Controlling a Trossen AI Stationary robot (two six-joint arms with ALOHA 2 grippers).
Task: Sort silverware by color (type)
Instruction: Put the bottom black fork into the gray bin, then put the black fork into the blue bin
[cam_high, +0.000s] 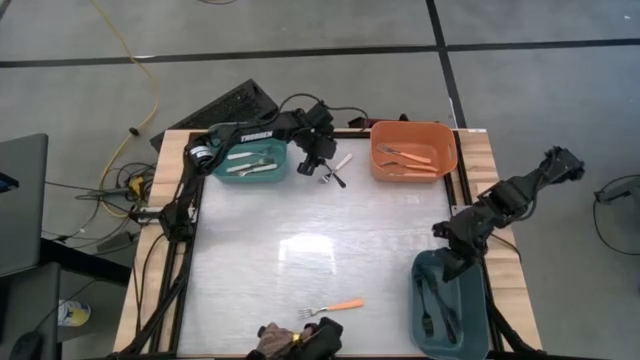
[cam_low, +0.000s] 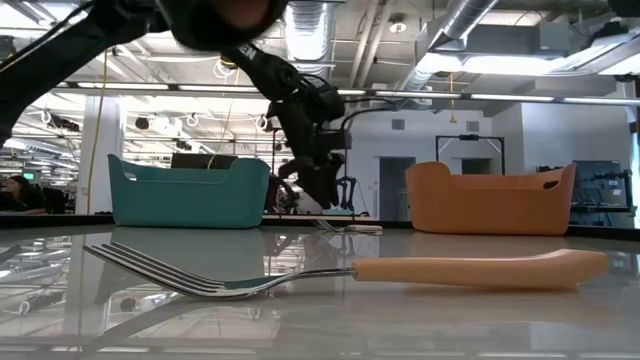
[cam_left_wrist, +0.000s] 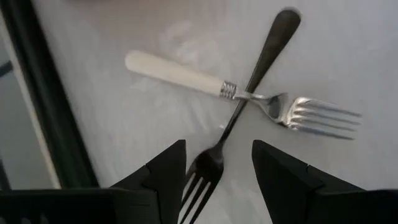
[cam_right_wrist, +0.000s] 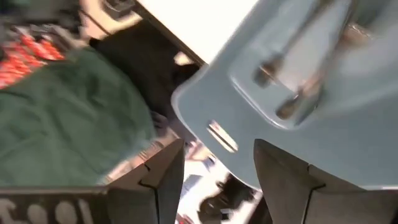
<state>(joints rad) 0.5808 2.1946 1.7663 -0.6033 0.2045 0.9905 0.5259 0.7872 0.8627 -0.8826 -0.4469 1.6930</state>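
My left gripper (cam_left_wrist: 217, 146) is open at the table's far side (cam_high: 318, 165), between the teal bin and the orange bin. Under it two forks lie crossed on the table: a white-handled fork (cam_left_wrist: 180, 74) and a black fork (cam_left_wrist: 264, 53). The black fork's tine end (cam_left_wrist: 202, 177) lies between my left fingers, with a gap on either side. An orange-handled fork (cam_high: 335, 307) rests flat near the table's near edge and fills the low view's foreground (cam_low: 470, 268). My right gripper (cam_right_wrist: 217, 149) is open above the blue-grey bin (cam_high: 450, 305) at the near right.
The teal bin (cam_high: 250, 160) holds white-handled forks, the orange bin (cam_high: 413, 150) orange-handled ones, and the blue-grey bin dark ones (cam_right_wrist: 292, 106). A person in green (cam_right_wrist: 68, 118) stands at the table's near edge (cam_high: 300, 340). Bare tabletop spreads across the middle (cam_high: 320, 240).
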